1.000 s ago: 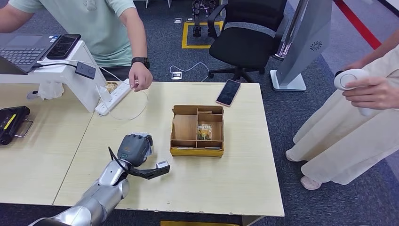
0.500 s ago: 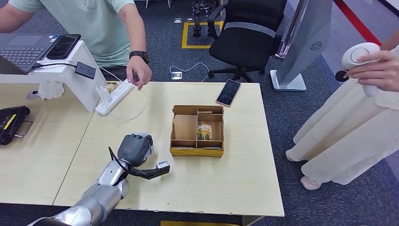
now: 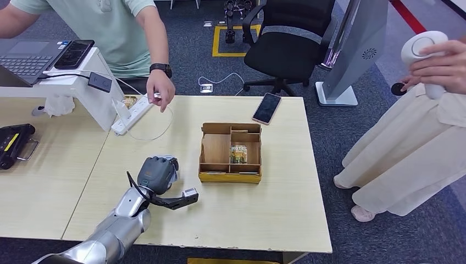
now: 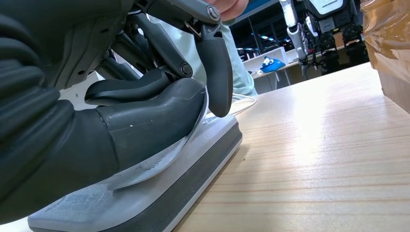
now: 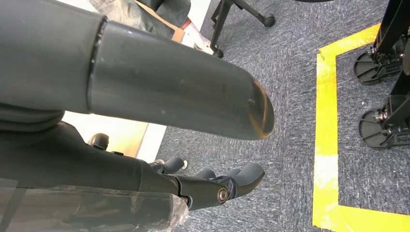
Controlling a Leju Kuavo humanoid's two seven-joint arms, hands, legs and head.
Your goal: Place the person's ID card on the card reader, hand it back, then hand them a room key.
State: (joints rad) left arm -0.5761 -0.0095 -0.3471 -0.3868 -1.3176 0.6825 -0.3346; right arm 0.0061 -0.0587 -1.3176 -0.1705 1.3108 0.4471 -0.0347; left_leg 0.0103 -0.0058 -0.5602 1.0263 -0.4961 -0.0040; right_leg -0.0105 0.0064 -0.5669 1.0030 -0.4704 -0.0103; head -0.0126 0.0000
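In the head view, the left robot hand (image 3: 157,174) is seen low on the counter (image 3: 275,214), its fingers curled down over a pale card reader (image 3: 171,165), just left of a wooden box (image 3: 230,152). A room key (image 3: 238,154) printed with green and yellow stands in 1 of the box's compartments. A phone (image 3: 267,108) lies near the counter's far edge. A person's hand (image 3: 160,91) is held above a white power strip (image 3: 133,112) at the far left corner.

In the left wrist view, the ID card (image 4: 159,157) is bent in a curve on the card reader (image 4: 145,203) under the thumb of the left robot hand (image 4: 145,106), a dark finger reaching down beside it.

In the right wrist view, the right robot hand (image 5: 212,186) hangs above grey carpet (image 5: 290,96), its fingers loosely apart around nothing.
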